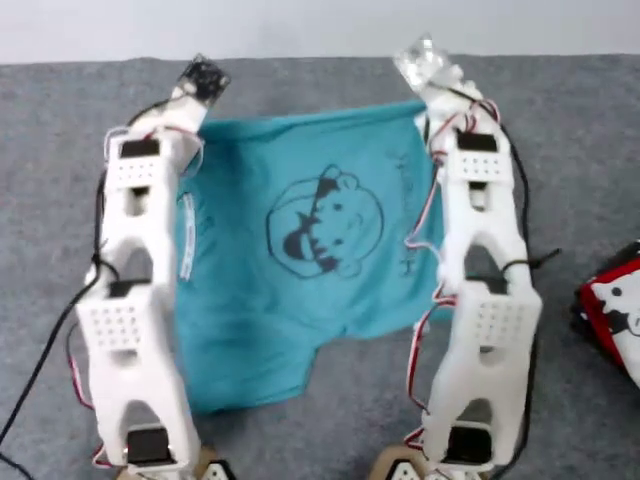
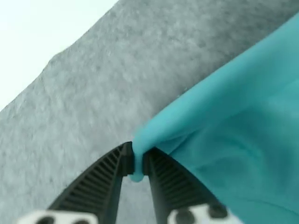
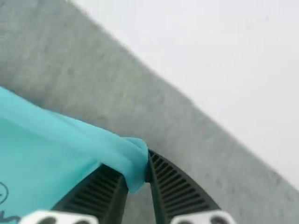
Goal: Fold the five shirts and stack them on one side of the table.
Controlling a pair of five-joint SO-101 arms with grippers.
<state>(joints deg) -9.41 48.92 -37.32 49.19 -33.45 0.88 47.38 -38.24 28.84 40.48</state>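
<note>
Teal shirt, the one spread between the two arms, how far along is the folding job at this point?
Done: perhaps one; a red and white cloth lies at the edge of the table, whether folded I cannot tell. In hand: the teal shirt is spread open, unfolded, the left end effector and right end effector each shut on a far corner. Left: folding and stacking it.

Setting: looked like a robotics lab bench.
Surface: table (image 1: pixel 590 150) was covered in grey felt.
Backdrop: plain white wall (image 1: pixel 300 25).
Gear: exposed wiring (image 1: pixel 432 150).

Red-and-white cloth (image 1: pixel 612 310) partly past the high view's right edge; teal shirt (image 1: pixel 300 290), sides beneath the arms (image 1: pixel 130 330).
</note>
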